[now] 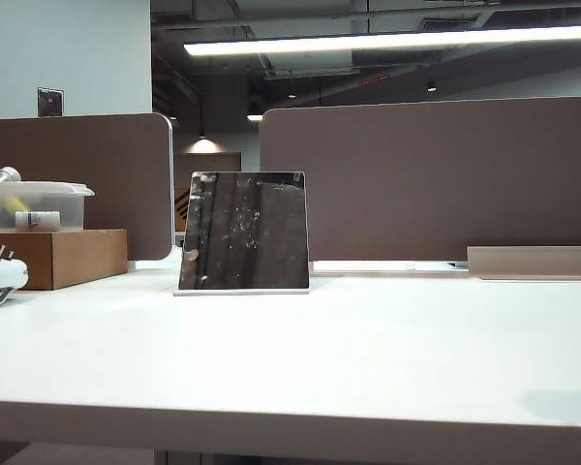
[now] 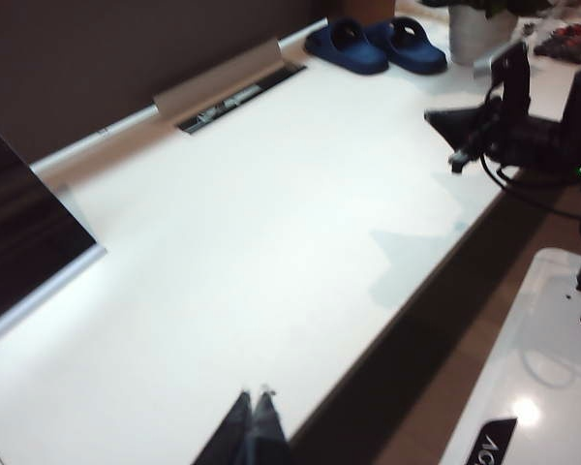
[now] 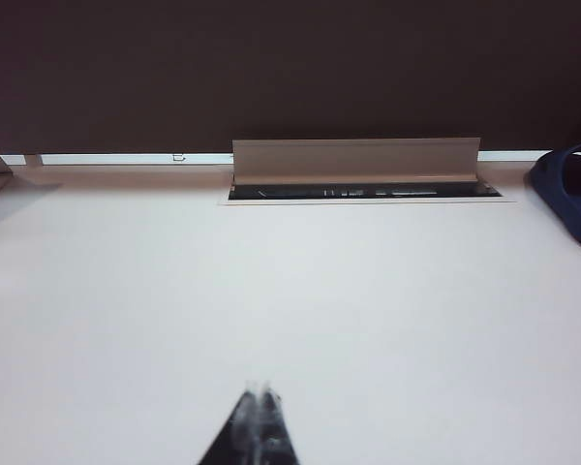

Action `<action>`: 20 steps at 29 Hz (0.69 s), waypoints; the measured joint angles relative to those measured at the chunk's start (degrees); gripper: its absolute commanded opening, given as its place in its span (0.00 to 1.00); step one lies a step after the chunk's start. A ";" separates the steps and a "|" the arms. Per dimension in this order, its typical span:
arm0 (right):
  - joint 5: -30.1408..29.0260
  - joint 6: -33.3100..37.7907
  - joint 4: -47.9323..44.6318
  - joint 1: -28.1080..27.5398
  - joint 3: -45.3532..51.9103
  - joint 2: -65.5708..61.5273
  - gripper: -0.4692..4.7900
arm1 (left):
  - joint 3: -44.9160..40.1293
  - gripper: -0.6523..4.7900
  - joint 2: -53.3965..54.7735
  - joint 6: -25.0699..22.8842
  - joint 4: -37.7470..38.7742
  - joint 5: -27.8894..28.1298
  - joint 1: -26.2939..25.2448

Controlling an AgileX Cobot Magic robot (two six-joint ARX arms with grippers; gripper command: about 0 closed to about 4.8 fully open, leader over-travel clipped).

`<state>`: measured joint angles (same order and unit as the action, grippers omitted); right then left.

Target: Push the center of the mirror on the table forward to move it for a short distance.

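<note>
The mirror (image 1: 244, 232), a dark smudged square panel on a thin white base, stands tilted back on the white table (image 1: 368, 358), left of centre. Its lower corner and white base edge show in the left wrist view as the mirror (image 2: 24, 252). My left gripper (image 2: 256, 392) is shut with nothing in it, held above the table near its front edge, well away from the mirror. My right gripper (image 3: 259, 389) is shut and empty over bare table; only a sliver of white at the frame's edge may be the mirror's base. Neither gripper appears in the exterior view.
Brown partition panels (image 1: 436, 179) line the back. A cardboard box (image 1: 58, 257) with a clear plastic tub (image 1: 34, 203) sits far left. A raised cable flap (image 3: 356, 160) lies by the back edge. Blue slippers (image 2: 373, 44) stand at the table's far end.
</note>
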<state>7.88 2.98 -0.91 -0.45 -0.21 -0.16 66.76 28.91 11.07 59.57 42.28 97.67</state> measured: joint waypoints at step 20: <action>-0.02 0.00 -0.02 0.00 0.00 0.00 0.08 | -9.88 0.11 -13.57 6.14 5.22 -2.54 -0.07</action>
<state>7.86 2.98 -0.93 -0.45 -0.21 -0.16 56.88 15.33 17.21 64.79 39.75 97.60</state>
